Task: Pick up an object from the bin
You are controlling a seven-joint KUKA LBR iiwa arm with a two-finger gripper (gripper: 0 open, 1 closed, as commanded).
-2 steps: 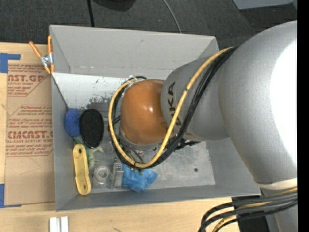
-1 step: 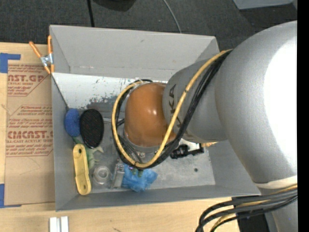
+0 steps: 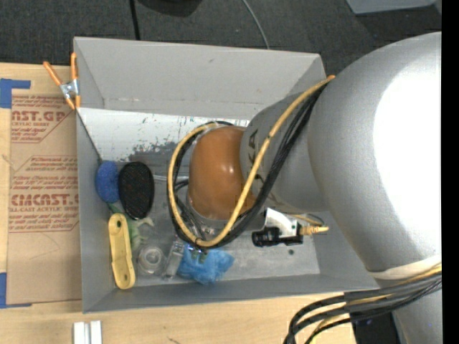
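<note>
camera view: the arm's orange cover (image 3: 215, 170), ringed by yellow and black cables, hangs over the middle of the bin (image 3: 201, 77) and hides the gripper, so i cannot tell whether it is open or closed. nearest it, by the near wall, lie a crumpled blue cloth (image 3: 204, 265) and a clear round cup (image 3: 150, 258), both hard to make out. to the left sit a black oval brush (image 3: 135, 190), a blue ball (image 3: 107, 181) partly behind it, and a yellow flat tool (image 3: 121, 251). a small black-and-white part (image 3: 281, 231) lies under the arm's edge.
</note>
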